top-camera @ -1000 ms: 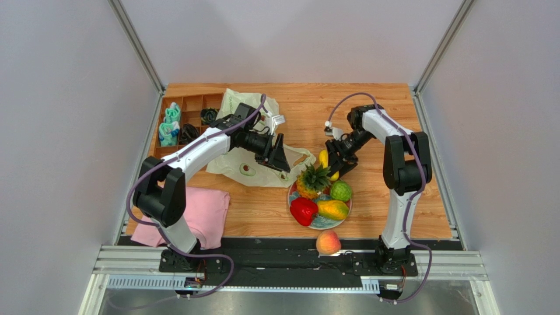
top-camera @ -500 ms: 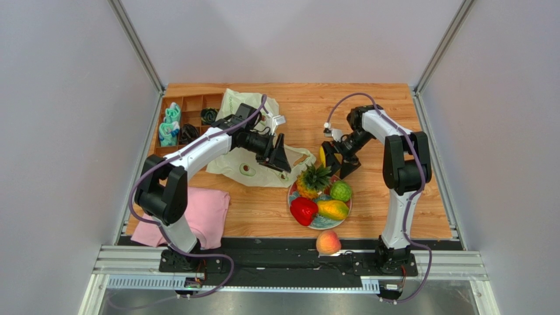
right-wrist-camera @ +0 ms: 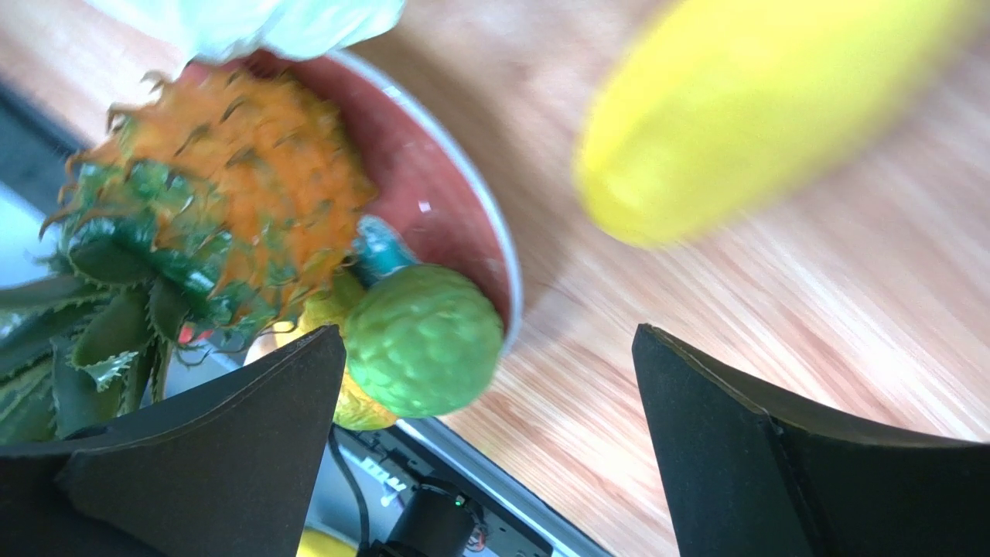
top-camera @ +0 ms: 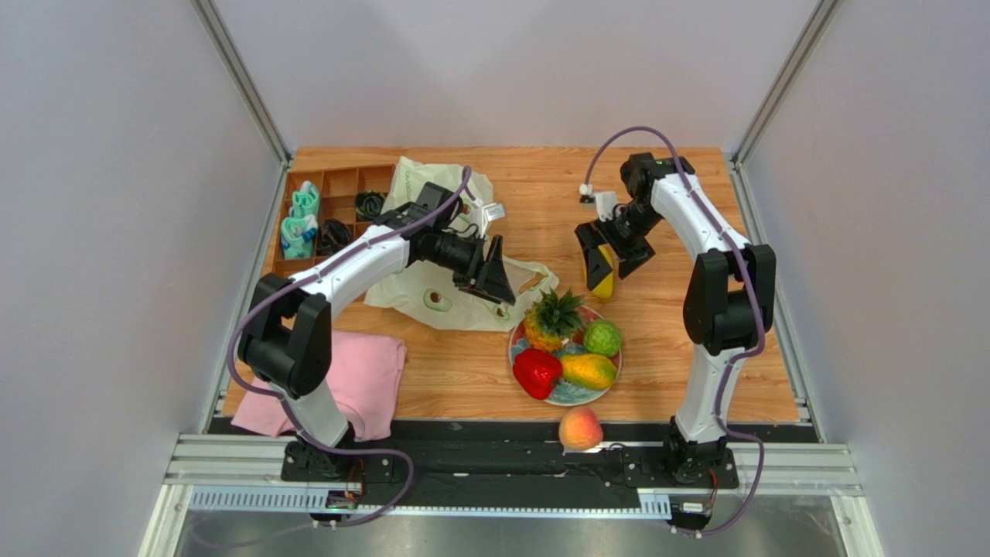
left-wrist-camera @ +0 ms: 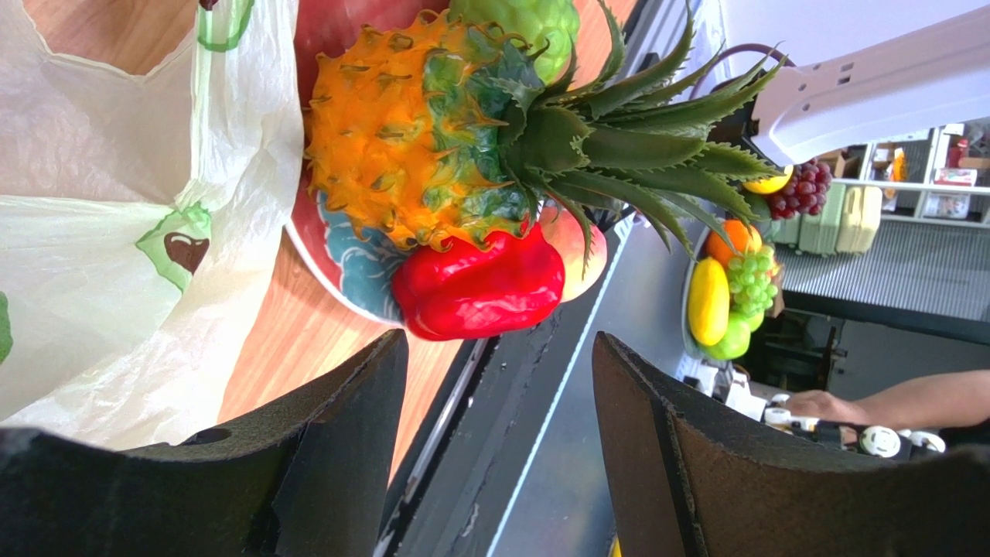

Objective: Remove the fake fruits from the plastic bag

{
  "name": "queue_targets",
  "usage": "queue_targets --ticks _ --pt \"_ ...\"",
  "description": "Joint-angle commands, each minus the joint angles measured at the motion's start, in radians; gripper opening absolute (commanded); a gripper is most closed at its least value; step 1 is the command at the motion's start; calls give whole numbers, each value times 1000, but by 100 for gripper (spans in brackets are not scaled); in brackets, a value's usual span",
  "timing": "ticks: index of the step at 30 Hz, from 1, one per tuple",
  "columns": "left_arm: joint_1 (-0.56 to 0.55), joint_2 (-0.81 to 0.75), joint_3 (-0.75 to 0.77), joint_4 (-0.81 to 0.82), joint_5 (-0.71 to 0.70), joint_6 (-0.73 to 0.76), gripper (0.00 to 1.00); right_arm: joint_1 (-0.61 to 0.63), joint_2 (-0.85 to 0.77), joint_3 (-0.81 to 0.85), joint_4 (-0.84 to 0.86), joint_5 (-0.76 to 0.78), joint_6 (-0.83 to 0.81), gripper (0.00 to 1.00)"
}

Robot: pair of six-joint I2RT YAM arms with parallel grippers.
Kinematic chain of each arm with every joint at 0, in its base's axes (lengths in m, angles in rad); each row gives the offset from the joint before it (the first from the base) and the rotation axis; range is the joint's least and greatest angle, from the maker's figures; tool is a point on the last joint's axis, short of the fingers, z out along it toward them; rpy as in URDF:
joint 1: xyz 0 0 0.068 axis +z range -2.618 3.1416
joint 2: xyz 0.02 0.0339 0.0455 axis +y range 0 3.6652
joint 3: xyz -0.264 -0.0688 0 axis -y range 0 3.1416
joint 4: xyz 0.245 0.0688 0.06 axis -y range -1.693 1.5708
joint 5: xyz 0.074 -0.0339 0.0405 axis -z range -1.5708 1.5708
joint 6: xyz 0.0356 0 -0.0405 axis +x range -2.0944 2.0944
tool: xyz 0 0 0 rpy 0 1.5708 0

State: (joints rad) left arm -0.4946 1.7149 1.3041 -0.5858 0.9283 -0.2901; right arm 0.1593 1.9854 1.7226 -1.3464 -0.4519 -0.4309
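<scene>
Right wrist: my right claw (right-wrist-camera: 482, 348) gapes empty, yellow fruit (right-wrist-camera: 755, 105) just ahead of it; left claw (left-wrist-camera: 500, 348) open too.

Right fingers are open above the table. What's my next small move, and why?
Probably move the right arm's fingers to the yellow fruit to grip it: they are open and empty, and the smooth yellow plastic fruit lies free on the wooden table.

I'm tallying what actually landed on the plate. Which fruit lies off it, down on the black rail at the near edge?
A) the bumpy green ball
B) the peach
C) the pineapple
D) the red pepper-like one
B: the peach rests alone on the black rail, apart from the plate that holds the other three.
</scene>
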Motion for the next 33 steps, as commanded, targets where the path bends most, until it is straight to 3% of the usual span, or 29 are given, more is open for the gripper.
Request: queue_targets --ticks 1,6,14,17,20,21,24,33 --pt "5 -21 27 26 23 -4 68 5 -4 72 6 195 119 100" --pt "5 -23 26 30 23 -4 68 42 134 231 32 265 129 100" --pt "5 -54 -17 24 9 11 68 98 311 385 49 213 158 100" --pt "5 -60 -22 23 4 19 68 111 343 402 50 190 156 91" --pt "5 -64 -17 11 -9 32 68 112 352 411 47 176 132 70" --pt "5 -64 -17 7 -11 31 68 111 346 413 35 164 118 52" --pt "5 -63 -17 7 -9 29 68 100 308 382 17 115 98 41" --pt "5 -51 -12 15 -3 23 68 88 125 133 -14 -139 107 38"
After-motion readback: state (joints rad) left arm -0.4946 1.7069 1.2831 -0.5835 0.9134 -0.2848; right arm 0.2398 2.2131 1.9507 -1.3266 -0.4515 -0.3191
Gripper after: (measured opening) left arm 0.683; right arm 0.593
